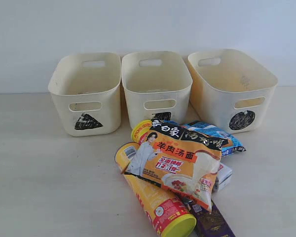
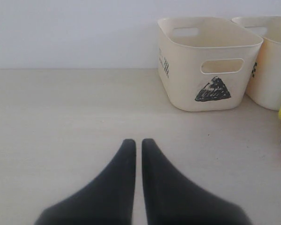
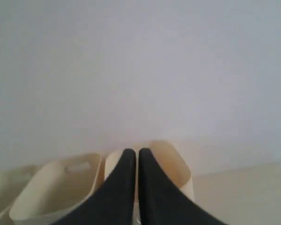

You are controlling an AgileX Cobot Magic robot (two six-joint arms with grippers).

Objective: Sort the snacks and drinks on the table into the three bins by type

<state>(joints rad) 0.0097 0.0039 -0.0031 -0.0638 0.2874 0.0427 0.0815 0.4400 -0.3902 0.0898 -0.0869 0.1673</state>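
Note:
Three cream bins stand in a row at the back of the table [image 1: 39, 173]: triangle bin [image 1: 85, 94], square bin [image 1: 156, 89], circle bin [image 1: 232, 89]. In front lies a pile: the orange noodle packet [image 1: 180, 160] on top, the yellow chip tube [image 1: 155, 200] under it, the second tube's yellow rim [image 1: 139, 131], the blue noodle packet [image 1: 214, 136], the white carton [image 1: 223, 175], the dark purple carton [image 1: 212, 222]. Neither arm shows in the exterior view. My left gripper [image 2: 138, 142] is shut, empty, well above the table, short of the triangle bin [image 2: 208, 63]. My right gripper [image 3: 136, 151] is shut, empty, facing the bins [image 3: 173, 164].
A plain white wall [image 1: 148, 24] runs behind the bins. The pile reaches the table's near edge. Bare beige table spreads left of the pile and in front of the triangle bin [image 2: 61, 117].

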